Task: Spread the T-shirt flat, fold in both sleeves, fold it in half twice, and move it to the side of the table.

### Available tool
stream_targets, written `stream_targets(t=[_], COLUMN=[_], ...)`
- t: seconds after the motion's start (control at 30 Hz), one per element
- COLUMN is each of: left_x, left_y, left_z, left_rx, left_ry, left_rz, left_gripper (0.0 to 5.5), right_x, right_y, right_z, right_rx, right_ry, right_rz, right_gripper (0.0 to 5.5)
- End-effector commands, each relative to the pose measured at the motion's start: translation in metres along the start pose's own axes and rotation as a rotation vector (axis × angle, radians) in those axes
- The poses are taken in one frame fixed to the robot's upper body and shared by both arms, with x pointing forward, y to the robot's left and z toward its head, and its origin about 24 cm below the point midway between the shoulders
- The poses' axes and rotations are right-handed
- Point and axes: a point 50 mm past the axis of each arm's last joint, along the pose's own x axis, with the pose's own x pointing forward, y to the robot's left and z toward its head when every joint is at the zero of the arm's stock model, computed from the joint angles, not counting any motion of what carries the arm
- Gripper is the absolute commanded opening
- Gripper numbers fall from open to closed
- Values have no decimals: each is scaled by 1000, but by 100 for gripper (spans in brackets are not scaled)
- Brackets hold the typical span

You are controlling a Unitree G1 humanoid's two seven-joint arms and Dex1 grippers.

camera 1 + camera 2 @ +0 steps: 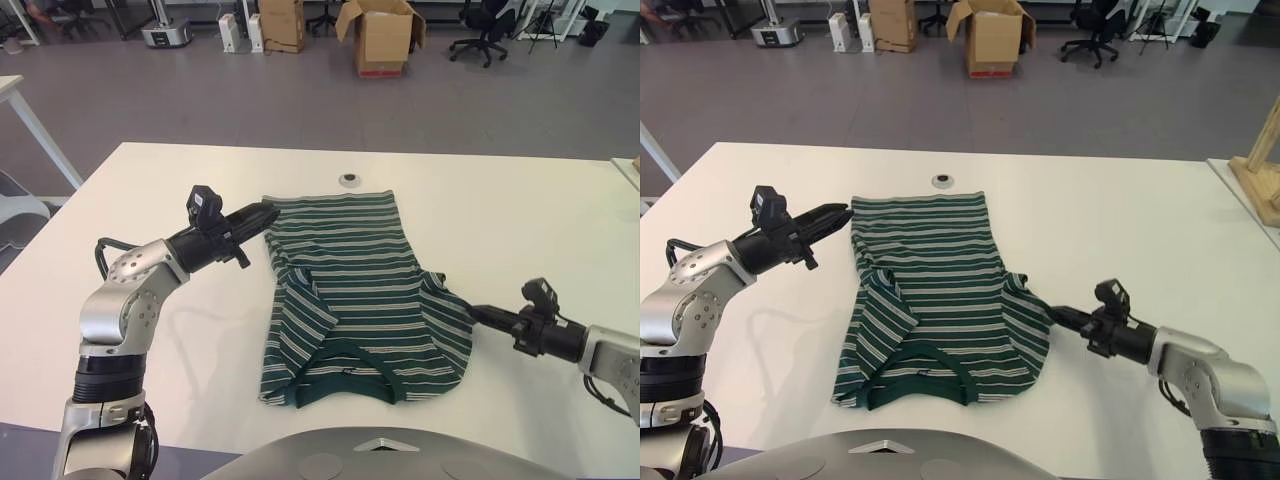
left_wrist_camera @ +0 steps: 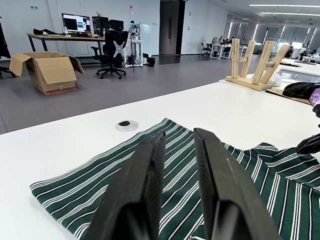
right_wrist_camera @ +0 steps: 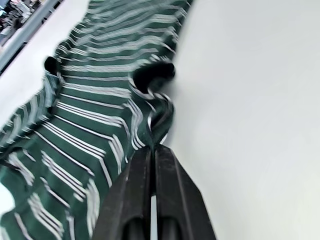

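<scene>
Table (image 1: pixel 520 230), broad, white and smooth-topped, carries a dark green knitted T-shirt with thin white stripes (image 1: pixel 350 270) at its middle. The T-shirt lies mostly flat, with its ribbed collar toward the robot and its straight hem toward the far edge. The cloth is soft and rumpled. The sleeve on the robot's left lies folded in over the body, its stripes running at a slant, while the sleeve on the robot's right juts out at the side in a puckered ridge. On the grey floor well beyond the table stands a brown cardboard box (image 1: pixel 380 38) with its flaps open; what it holds cannot be made out. The left gripper (image 1: pixel 268 213), black with two long flat fingers, hangs at the far left corner of the hem. Its jaws are released, a narrow gap between them, the striped cloth showing beneath. The right gripper (image 1: pixel 473 311), of the same dark make, points at the outer edge of the right sleeve. Its jaws are clenched together at their tips on the bunched fabric of that sleeve. A small round grey cable grommet (image 1: pixel 350 180) is set into the table just beyond the hem, not touching the cloth.
</scene>
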Motion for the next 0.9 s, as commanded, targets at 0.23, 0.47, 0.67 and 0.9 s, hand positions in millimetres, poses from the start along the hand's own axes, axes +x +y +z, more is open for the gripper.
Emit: stream_targets(t=[0.23, 0.47, 0.67, 0.9], left_x=[5, 4, 1, -60], left_y=[-1, 0, -3, 18], left_z=[6, 4, -4, -44], left_rx=[45, 40, 131, 775], left_ry=[-28, -23, 45, 610], left_rz=[18, 33, 10, -438], left_gripper=[104, 104, 104, 152], right_x=[66, 95, 82, 33], right_y=[49, 75, 74, 25], right_z=[17, 8, 34, 8], right_rx=[-27, 80, 42, -835], right_ry=[-5, -5, -150, 235], right_rz=[225, 300, 245, -36], right_gripper=[3, 47, 110, 162])
